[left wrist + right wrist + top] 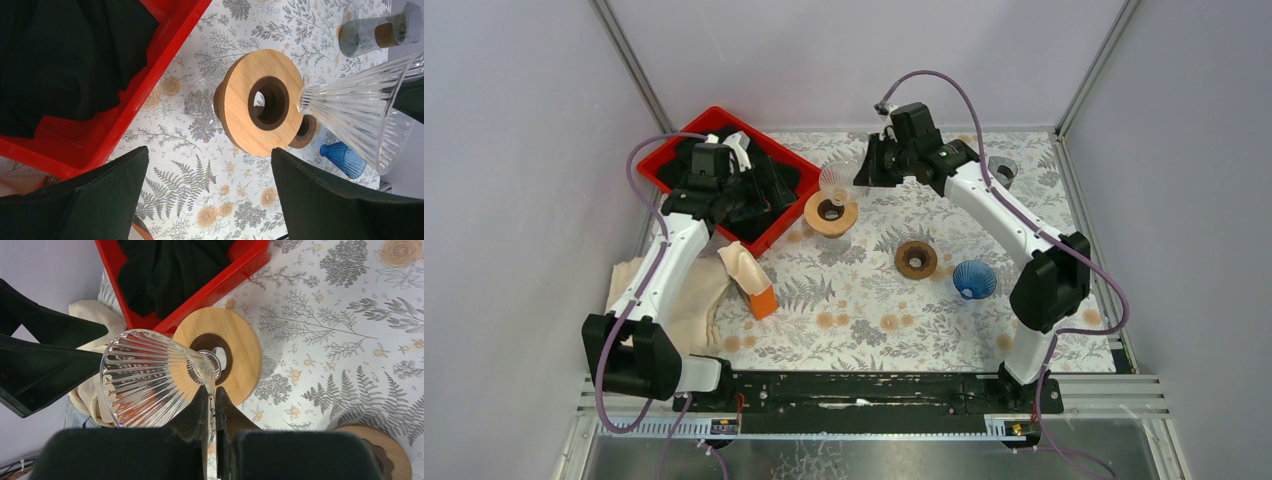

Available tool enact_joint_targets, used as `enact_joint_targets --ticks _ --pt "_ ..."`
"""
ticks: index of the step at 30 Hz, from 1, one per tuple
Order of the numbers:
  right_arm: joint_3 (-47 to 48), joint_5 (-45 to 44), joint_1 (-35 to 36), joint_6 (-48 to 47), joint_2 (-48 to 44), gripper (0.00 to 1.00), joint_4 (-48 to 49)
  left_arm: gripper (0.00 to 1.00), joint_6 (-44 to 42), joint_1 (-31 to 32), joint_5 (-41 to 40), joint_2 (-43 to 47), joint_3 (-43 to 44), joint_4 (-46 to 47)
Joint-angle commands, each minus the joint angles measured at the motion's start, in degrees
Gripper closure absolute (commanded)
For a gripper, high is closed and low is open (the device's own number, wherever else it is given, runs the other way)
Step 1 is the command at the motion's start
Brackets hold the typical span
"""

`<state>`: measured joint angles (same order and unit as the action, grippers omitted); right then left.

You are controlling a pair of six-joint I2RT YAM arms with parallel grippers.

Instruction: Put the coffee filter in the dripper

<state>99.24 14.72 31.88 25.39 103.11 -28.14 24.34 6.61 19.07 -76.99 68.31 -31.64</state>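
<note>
Dripper [839, 182] of clear ribbed glass hangs tilted on its side in your right gripper [214, 395], whose jaws are pinched tight on the rim. Its narrow end sits over the hole of the wooden ring stand [831, 213]; you cannot tell whether they touch. Your left gripper [209, 152] is spread as wide as it goes and holds nothing, hovering over the red tray, just beside the stand. What looks like the folded paper filter [742, 265] lies near the tray's near corner, resting on an orange holder [762, 300], well apart from the glass. A second wooden ring [915, 259] and a blue cone [974, 279] sit mid-table.
</note>
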Motion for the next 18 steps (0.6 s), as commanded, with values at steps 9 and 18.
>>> enact_joint_targets --ticks 9,18 --pt "6.75 1.47 3.42 -0.5 4.18 1.0 -1.16 0.0 1.67 -1.83 3.76 0.27 -1.17 4.22" --pt "6.55 -0.58 4.06 -1.21 6.16 1.0 -2.0 0.0 2.48 -1.95 5.95 0.35 -1.59 5.39"
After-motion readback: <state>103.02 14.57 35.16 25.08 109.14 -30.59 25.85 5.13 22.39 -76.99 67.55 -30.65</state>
